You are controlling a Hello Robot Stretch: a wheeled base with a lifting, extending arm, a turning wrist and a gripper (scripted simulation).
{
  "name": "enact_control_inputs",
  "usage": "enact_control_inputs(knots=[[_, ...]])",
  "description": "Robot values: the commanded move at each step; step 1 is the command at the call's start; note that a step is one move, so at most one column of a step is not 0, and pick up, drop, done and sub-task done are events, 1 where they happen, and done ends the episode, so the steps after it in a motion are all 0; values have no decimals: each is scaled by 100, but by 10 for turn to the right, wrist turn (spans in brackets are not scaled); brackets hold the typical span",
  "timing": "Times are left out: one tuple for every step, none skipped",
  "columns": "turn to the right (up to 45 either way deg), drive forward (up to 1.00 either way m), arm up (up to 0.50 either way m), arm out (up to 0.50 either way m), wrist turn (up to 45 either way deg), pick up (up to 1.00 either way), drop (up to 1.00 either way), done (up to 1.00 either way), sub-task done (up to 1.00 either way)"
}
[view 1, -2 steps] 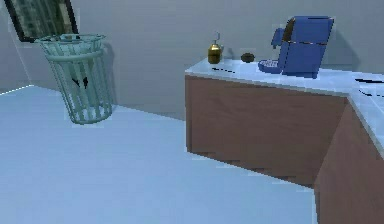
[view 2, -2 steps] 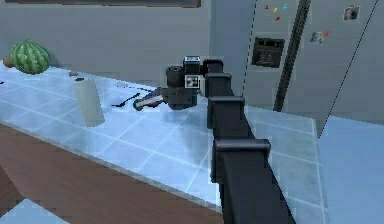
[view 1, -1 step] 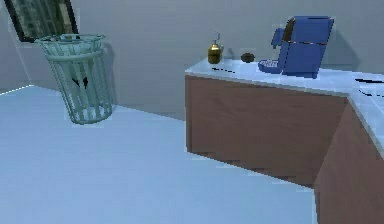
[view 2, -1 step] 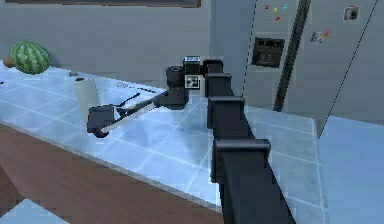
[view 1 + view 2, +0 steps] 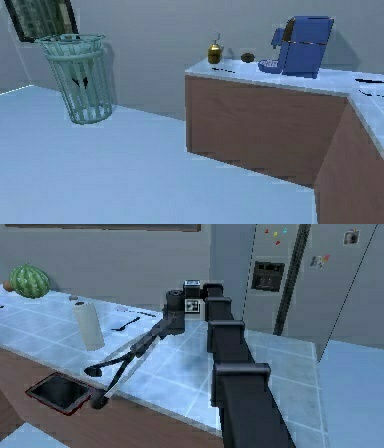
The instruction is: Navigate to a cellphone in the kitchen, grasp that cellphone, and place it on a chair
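Observation:
A flat dark rectangle with a red rim (image 5: 60,392), shaped like a cellphone, is held in the air just off the pale marbled counter's front edge in the arm side view. My arm (image 5: 235,364) reaches out over that counter. The gripper (image 5: 96,387) slants down to the left, and its fingertips (image 5: 100,404) end at the right edge of the dark rectangle. Since the rectangle is in the air at the fingers, I can tell that the gripper holds it.
The counter carries a white paper roll (image 5: 90,324), a watermelon (image 5: 30,279) and dark utensils (image 5: 125,321); a grey fridge (image 5: 290,274) stands beyond. Ahead, another counter (image 5: 300,80) bears a blue coffee machine (image 5: 303,47) and a small bottle (image 5: 214,52). A wire bin (image 5: 82,78) stands on open floor.

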Motion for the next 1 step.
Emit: enact_control_inputs(knots=[[0, 0, 0, 0, -90, 0, 0, 0, 0]])
